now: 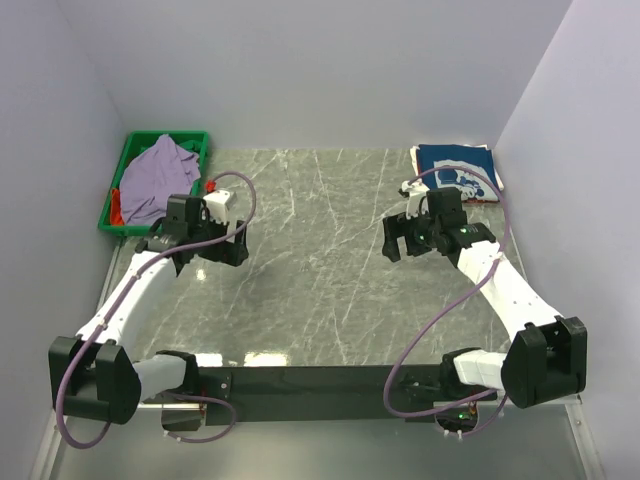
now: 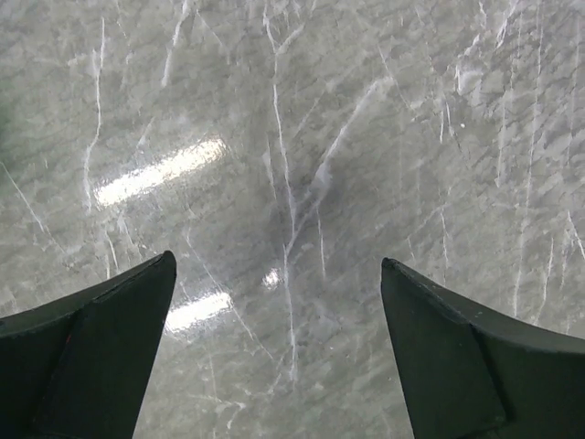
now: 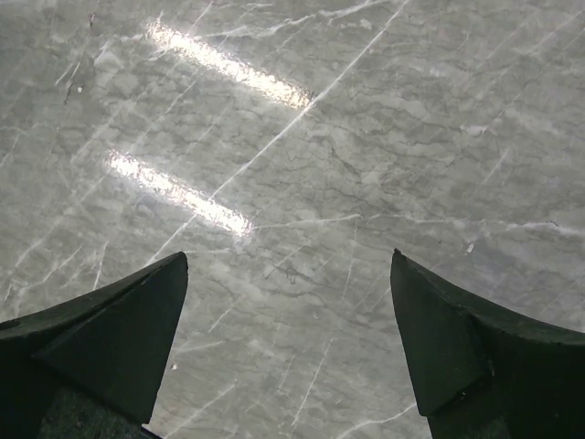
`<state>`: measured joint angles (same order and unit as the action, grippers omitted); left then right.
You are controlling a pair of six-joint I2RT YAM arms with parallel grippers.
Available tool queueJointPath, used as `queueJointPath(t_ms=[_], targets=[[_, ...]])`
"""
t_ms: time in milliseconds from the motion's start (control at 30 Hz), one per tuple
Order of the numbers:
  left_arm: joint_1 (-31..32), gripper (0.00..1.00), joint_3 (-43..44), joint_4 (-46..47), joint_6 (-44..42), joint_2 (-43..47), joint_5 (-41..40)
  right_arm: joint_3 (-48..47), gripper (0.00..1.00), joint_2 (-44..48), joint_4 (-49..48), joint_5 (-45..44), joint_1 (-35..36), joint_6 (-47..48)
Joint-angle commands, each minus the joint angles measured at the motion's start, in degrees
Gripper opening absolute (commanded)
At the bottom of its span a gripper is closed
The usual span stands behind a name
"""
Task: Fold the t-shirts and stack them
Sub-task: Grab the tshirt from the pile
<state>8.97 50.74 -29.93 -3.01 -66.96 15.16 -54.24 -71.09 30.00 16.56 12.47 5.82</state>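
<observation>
A crumpled lavender-purple t-shirt (image 1: 155, 178) lies in the green bin (image 1: 203, 147) at the back left, with a bit of orange-red cloth (image 1: 116, 203) at its left edge. A folded navy t-shirt with white print (image 1: 457, 170) lies at the back right corner. My left gripper (image 1: 212, 254) is open and empty, just right of the bin; in the left wrist view it (image 2: 278, 274) hangs over bare marble. My right gripper (image 1: 408, 236) is open and empty, in front of the navy shirt; in the right wrist view it (image 3: 289, 265) is over bare marble. Some green cloth shows in the bin behind the purple shirt.
The grey marble tabletop (image 1: 320, 270) lies between white side walls. The green bin stands against the left wall. Purple cables loop over both arms.
</observation>
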Motion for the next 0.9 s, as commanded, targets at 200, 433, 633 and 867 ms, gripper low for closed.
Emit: queueJointPath(t_ms=[200,433,633,867], targets=[[-8.77,0.99,21.13,-2.94,1.77,-11.76,2.25,-5.7,0.98,-5.63,-0.03,0.32,-0.17,0.86],[-18.9,0.95,48.09,-3.12,2.04,-32.33,-1.79,-9.21,0.98,-10.64,-0.47,0.76,-0.16,0.15],[-23.65,0.93,63.58,-3.21,1.51,-50.09,-8.11,-12.11,0.98,-15.91,-0.56,1.11,-0.16,0.07],[-25.23,0.92,69.14,0.22,-1.21,-63.19,-12.87,-15.19,0.99,-20.75,0.06,2.16,-0.25,-0.29]])
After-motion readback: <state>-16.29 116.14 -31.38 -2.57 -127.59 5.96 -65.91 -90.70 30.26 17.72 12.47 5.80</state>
